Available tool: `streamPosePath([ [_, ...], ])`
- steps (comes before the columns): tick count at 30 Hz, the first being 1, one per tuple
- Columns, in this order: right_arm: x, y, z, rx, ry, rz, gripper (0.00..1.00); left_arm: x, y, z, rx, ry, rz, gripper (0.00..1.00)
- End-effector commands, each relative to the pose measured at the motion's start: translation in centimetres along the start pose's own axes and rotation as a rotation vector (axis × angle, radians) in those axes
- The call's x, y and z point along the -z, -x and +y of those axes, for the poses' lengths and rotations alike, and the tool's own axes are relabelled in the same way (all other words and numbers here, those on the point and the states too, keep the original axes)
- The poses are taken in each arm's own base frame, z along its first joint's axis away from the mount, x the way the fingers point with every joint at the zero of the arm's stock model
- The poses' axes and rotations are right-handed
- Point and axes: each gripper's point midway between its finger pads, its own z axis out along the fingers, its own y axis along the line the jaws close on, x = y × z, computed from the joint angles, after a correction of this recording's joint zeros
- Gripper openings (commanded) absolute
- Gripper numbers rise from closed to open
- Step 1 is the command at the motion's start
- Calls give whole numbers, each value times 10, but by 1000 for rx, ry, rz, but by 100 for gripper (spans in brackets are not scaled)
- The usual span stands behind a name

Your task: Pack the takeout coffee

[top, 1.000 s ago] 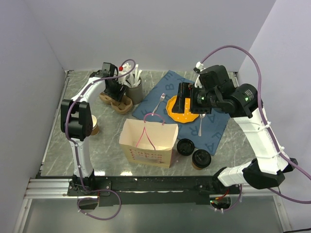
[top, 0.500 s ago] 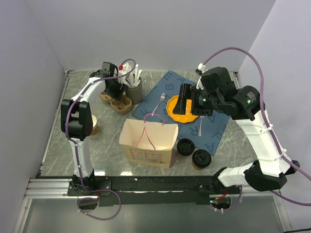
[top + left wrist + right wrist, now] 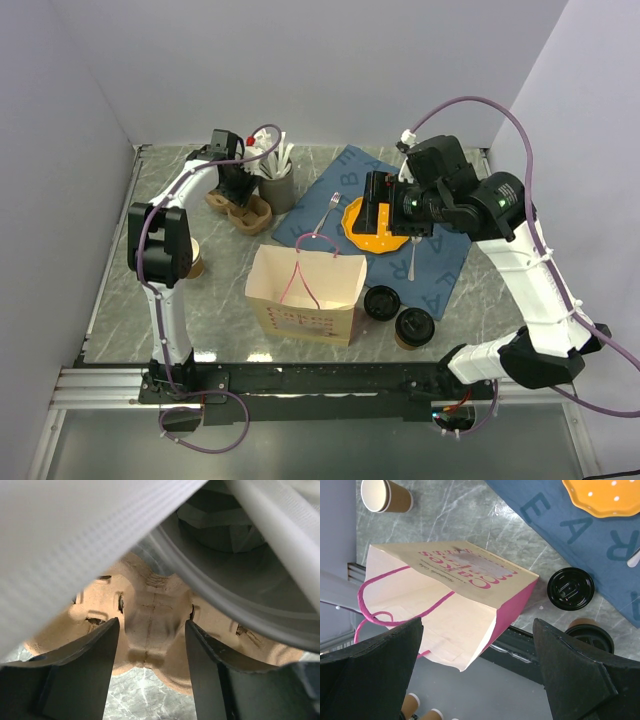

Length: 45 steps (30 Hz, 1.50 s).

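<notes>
The takeout coffee [image 3: 413, 327] is found standing at the near right of the table, just beside a flat black lid [image 3: 382, 302] and right of the paper bag [image 3: 305, 290], while the right gripper [image 3: 378, 208] is held wide open above the orange plate [image 3: 602, 497] and the left gripper [image 3: 236, 183] is held open over the pulp cup carrier [image 3: 242, 213] at far left.

Left arm [image 3: 158, 245] outstretched, right arm [image 3: 532, 280] raised, jaws parted

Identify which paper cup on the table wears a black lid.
The takeout coffee, front right beside the loose black lid; the other cup, on the left, is open and pale inside.
</notes>
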Motion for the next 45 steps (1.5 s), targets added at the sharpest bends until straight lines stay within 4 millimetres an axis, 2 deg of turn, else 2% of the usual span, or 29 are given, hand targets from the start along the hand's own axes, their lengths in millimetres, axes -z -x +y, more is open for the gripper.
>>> streamPosePath([
  [1,18,-35,-25,4,-110,136,98,1,15,1,-23,-4,-48,60],
  [7,17,-36,-24,4,-106,139,98,2,17,0,-16,-12,-53,49],
  [12,19,-37,-25,0,-108,135,98,7,15,1,-19,3,-39,46],
  [21,21,-39,-23,1,-99,133,98,38,31,2,-49,92,-68,49],
  [33,25,-49,-20,10,-94,138,98,52,35,0,18,94,-82,50],
  [35,27,-49,-20,13,-92,135,98,55,33,4,31,123,-69,49],
  [41,27,-51,-20,19,-91,133,98,70,34,0,117,136,-72,47],
  [45,24,-49,-18,23,-88,129,98,83,33,5,217,195,-95,46],
])
